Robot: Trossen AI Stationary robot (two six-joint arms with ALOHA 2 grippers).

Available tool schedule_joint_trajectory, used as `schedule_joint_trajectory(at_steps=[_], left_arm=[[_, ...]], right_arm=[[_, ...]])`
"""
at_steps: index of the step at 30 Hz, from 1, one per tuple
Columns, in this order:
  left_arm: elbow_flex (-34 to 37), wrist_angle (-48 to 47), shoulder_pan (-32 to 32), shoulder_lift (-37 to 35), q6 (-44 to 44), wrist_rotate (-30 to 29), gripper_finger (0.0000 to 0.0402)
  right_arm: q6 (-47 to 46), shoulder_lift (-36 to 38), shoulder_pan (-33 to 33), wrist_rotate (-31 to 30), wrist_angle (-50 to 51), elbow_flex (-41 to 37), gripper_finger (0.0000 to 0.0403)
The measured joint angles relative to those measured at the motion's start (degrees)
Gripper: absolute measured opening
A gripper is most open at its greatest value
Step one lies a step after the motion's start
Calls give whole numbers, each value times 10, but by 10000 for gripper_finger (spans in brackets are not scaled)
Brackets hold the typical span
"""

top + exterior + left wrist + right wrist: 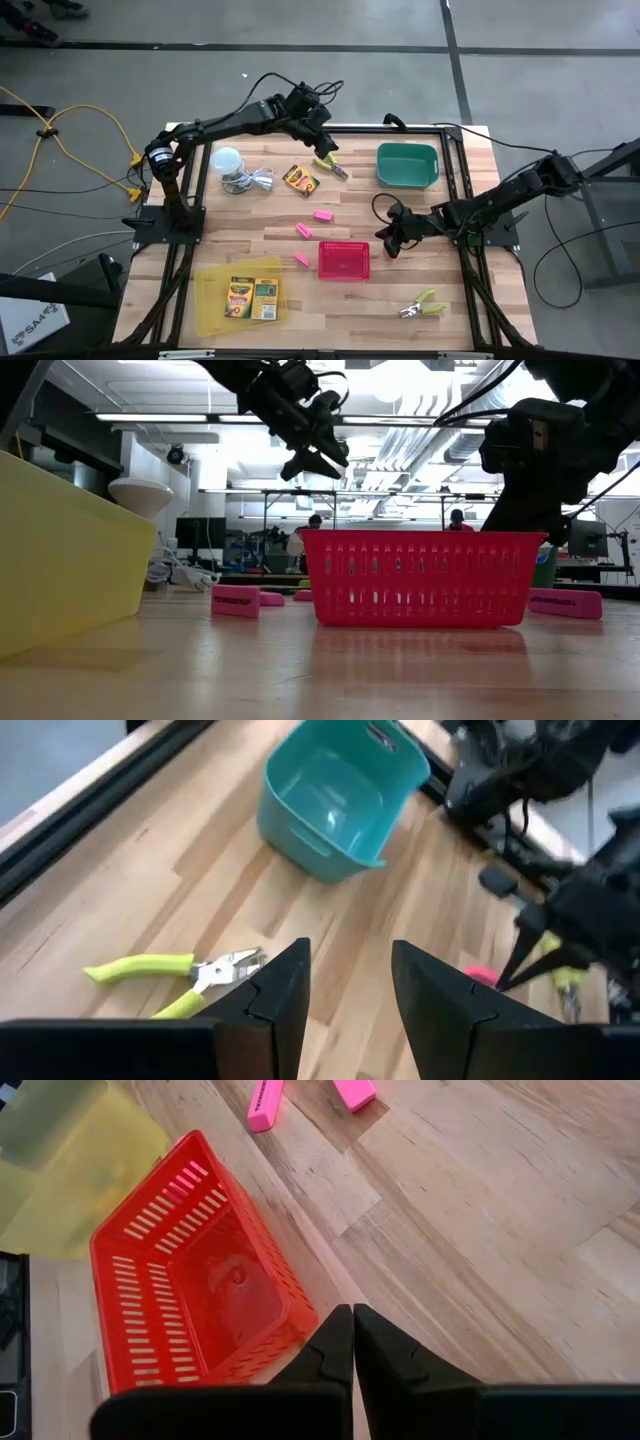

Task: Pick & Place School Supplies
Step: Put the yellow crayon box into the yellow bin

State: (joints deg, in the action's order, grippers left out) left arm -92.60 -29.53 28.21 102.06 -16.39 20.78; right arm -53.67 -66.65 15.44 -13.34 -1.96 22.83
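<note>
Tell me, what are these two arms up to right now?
They are sorting school supplies. The left gripper hangs open above a green-handled tool near the teal bin, holding nothing. The right gripper is shut and empty beside the pink basket. Pink erasers lie loose; two crayon boxes sit in the yellow tray.

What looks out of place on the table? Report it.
The white round object with its coiled cable lies among the school supplies and seems not to belong. Pink erasers lie scattered on the wood outside the pink basket, which holds nothing.
</note>
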Motion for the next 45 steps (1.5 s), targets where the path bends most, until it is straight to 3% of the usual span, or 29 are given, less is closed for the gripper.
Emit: schedule_joint_trajectory(at_steps=[8, 17, 25, 32, 45], left_arm=[[0, -16, -4, 0, 15, 40, 138], [0, -97, -4, 0, 91, 24, 138], [0, -189, -13, 0, 107, -53, 138], [1, -269, -31, 0, 182, -174, 138], [9, -324, -101, 0, 248, -226, 138]], right_arm=[[11, 0, 0, 0, 0, 0, 2], [14, 0, 0, 4, 0, 0, 2], [39, 0, 0, 0, 0, 0, 2], [40, 0, 0, -2, 0, 0, 2], [76, 0, 0, -1, -1, 0, 2]])
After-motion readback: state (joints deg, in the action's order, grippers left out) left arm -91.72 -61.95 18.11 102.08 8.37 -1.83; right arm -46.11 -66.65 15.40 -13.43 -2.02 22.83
